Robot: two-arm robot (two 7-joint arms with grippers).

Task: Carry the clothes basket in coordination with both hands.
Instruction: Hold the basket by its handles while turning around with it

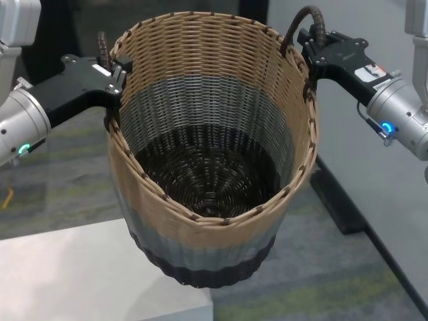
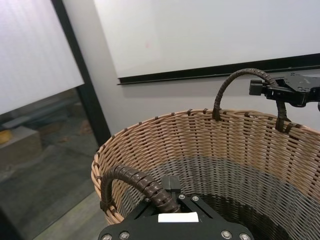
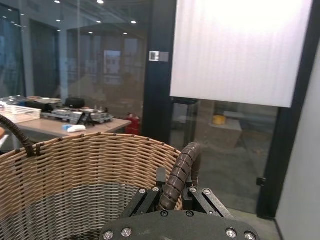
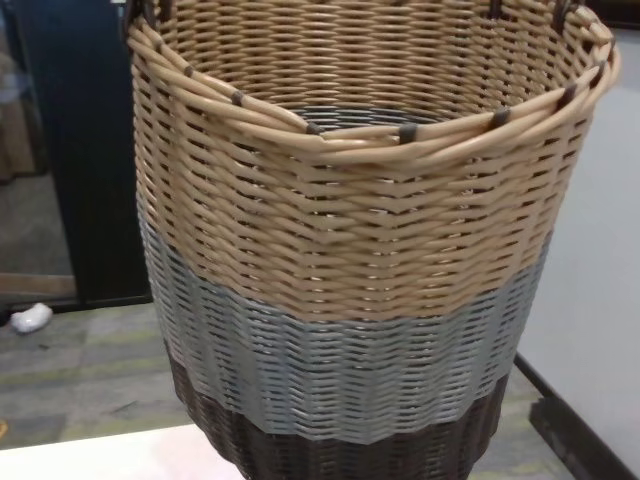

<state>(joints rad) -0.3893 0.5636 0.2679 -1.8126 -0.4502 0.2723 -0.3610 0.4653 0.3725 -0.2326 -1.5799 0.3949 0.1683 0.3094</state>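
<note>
Wicker clothes basket (image 1: 207, 200) empty, both claws clamped on handles

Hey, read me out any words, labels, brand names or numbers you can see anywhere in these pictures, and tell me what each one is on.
No text can be read.
White and red sticker on the right gripper, holding the clothes basket: print too small to read.
White label on the left gripper, seen blank in the left wrist view.
Small grey panel on the dark pillar in the right wrist view: too blurred to read.
</note>
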